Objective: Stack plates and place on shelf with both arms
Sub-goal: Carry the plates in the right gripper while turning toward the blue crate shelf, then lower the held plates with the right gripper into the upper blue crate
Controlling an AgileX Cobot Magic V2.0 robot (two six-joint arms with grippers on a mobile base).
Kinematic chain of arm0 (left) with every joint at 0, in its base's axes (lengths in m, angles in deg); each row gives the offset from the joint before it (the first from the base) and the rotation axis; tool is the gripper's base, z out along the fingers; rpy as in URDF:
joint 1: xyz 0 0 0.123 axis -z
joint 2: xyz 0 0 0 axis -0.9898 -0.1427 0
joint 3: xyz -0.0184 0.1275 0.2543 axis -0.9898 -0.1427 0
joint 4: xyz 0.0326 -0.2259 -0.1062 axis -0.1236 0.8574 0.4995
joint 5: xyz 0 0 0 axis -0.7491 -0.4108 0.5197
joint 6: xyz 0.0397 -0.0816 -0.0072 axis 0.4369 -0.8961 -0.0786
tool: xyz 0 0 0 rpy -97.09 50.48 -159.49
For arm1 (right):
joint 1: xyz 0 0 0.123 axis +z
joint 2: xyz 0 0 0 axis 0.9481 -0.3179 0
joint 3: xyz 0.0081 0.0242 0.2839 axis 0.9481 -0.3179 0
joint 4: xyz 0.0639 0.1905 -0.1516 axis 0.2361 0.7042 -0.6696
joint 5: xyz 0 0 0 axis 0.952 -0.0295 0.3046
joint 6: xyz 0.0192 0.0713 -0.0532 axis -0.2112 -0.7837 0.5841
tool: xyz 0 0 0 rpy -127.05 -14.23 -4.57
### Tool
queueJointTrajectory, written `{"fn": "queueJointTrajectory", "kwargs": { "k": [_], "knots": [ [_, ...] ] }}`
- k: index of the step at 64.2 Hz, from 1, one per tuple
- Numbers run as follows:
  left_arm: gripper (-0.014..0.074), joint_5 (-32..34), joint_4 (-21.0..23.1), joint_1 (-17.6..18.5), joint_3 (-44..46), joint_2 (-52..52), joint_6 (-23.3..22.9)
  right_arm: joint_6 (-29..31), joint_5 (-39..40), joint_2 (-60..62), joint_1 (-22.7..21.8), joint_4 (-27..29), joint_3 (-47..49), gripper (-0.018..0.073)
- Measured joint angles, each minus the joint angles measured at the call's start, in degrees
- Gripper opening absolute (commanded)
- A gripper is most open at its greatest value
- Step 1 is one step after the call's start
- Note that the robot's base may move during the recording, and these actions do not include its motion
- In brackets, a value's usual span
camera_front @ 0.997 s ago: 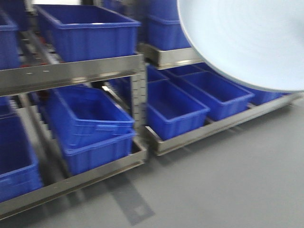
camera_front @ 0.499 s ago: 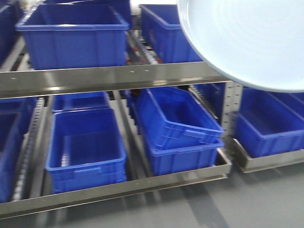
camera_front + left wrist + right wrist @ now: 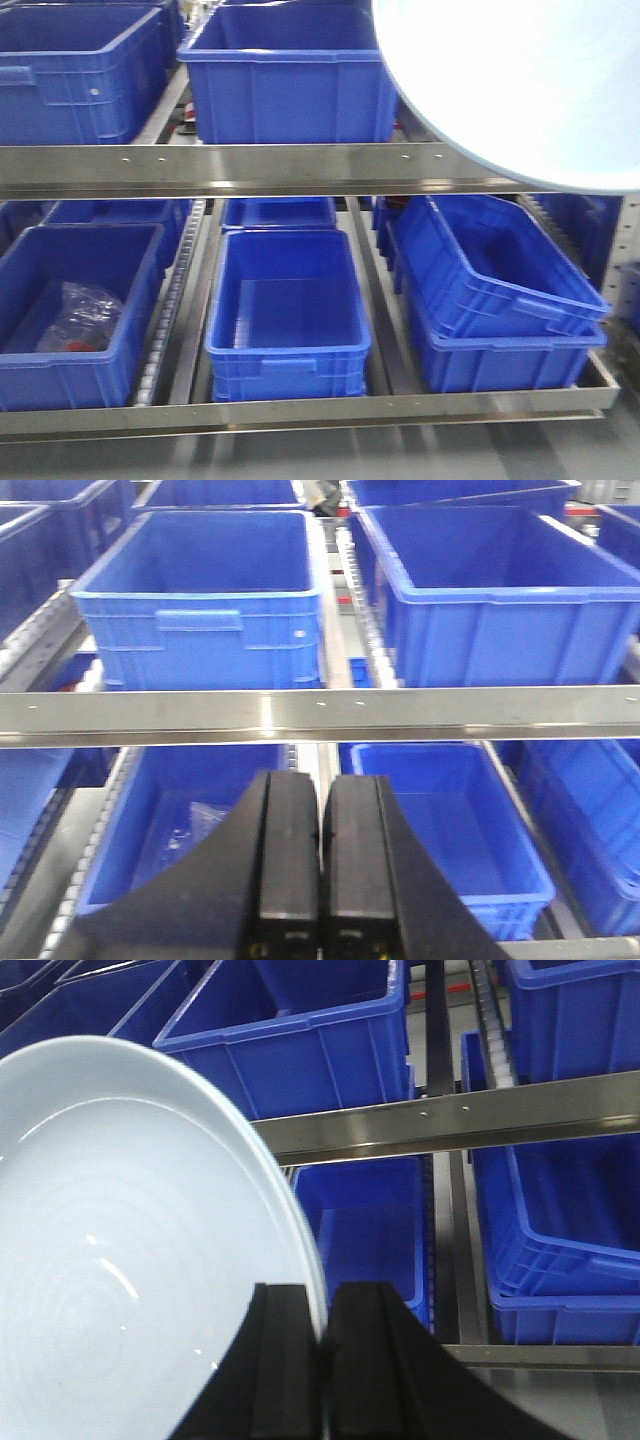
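A large glossy pale bluish-white plate (image 3: 520, 80) fills the upper right of the front view, held up in front of the shelf (image 3: 250, 170). In the right wrist view the plate (image 3: 120, 1260) spreads to the left, and my right gripper (image 3: 325, 1295) is shut on its rim, one finger on each side. In the left wrist view my left gripper (image 3: 320, 780) is shut with nothing in it, facing the shelf rail (image 3: 320, 715). Neither arm shows in the front view.
The metal shelf holds rows of blue bins on two levels. The lower level holds a bin with a plastic bag (image 3: 80, 315), an empty bin (image 3: 285, 310) and a tilted bin nested in another (image 3: 500, 270). Grey floor lies along the rack's front.
The whole rack has slid to the right across the front view and now faces me squarely. The plate keeps its place in the upper right.
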Motion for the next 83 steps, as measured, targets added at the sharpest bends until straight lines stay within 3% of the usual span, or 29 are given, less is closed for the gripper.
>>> {"fn": "queueJointTrajectory", "kwargs": {
  "k": [83],
  "knots": [
    [0.0085, 0.0, 0.0, 0.0, 0.0, 0.0, 0.0, 0.0, 0.0, 0.0, 0.0, 0.0, 0.0, 0.0022]
  ]
}}
